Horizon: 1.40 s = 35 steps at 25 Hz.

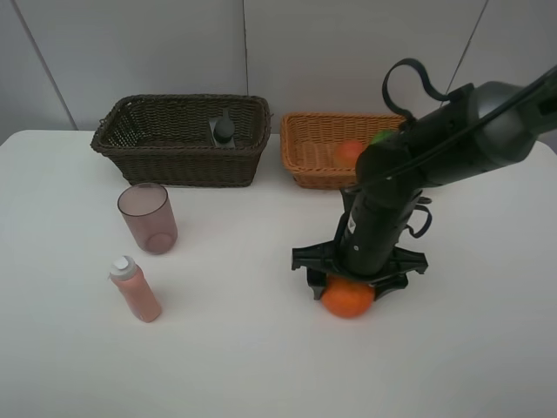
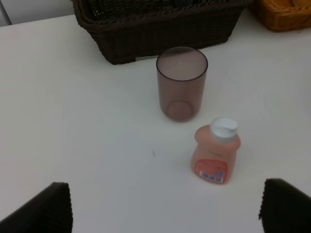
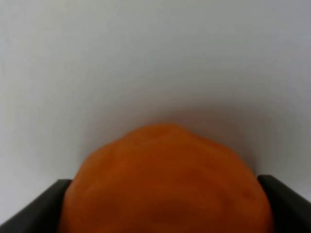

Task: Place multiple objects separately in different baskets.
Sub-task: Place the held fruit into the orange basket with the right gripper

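Right gripper [image 1: 350, 280]: lower centre-right of the high view, pointing down at the table. Its jaws straddle the orange with one finger close against each side. I cannot tell whether they press on it.
Left gripper [image 2: 165, 208]: jaws wide apart with nothing between them. Only its two dark fingertips show in its wrist view, above bare table, with the cup and pink bottle ahead of them. It is out of the high view.
Orange [image 1: 348, 299]: on the table at lower centre-right of the high view, under the right gripper and between its fingers. It fills the lower middle of the right wrist view.
Cup [image 1: 148, 218]: upright with its mouth up, left of centre in the high view, just in front of the dark basket.
Pink bottle [image 1: 135, 289]: upright with its white cap on, lower left in the high view, near the cup but apart from it.
Dark basket [image 1: 174, 164]: upper left in the high view, at the far side of the table.
Grey bottle [image 1: 224, 129]: inside the dark basket, toward its right end.
Tan basket [image 1: 315, 170]: upper centre-right in the high view, just beside the dark basket with a narrow gap between them.
Peach [image 1: 350, 152]: inside the tan basket, partly hidden by the right arm.
Lime [image 1: 381, 137]: inside the tan basket, right of the peach. Only a green edge shows behind the arm.
Table [image 1: 244, 357]: white, and both baskets and the loose things stand on it.
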### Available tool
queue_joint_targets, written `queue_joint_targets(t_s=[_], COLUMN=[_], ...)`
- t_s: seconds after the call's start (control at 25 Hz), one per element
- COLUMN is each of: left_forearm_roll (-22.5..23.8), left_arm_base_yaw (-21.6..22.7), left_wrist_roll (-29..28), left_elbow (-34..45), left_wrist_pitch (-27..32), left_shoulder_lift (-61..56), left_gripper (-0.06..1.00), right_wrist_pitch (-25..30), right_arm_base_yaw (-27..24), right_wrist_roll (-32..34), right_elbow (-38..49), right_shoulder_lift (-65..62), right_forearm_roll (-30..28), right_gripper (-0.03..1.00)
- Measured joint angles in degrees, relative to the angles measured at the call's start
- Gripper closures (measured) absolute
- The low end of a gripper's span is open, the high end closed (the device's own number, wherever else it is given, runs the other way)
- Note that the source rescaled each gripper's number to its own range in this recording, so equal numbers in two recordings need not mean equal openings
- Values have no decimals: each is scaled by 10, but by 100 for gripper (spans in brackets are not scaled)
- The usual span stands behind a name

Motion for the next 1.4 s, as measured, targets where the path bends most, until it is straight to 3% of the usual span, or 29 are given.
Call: queue_joint_targets(t_s=[0.52,0.68,1.04,1.2,1.4], left_forearm_roll=[0,0,0,0,0], left_arm_base_yaw=[0,0,0,0,0], left_wrist_roll=[0,0,0,0,0], left_elbow=[0,0,0,0,0], left_wrist_pitch=[0,0,0,0,0], left_shoulder_lift=[0,0,0,0,0], left_gripper=[-6,-6,-6,-6,-6], right_wrist_pitch=[4,47,220,258,265], right_arm_base_yaw=[0,0,-15,-39,-78], right_wrist_roll=[0,-23,-180,-218,-236], right_elbow=[0,-17,-197,-279,-388], right_shoulder_lift=[-1,-12,-22,2,50], right_forearm_roll=[0,0,0,0,0], right_gripper=[33,33,33,33,33])
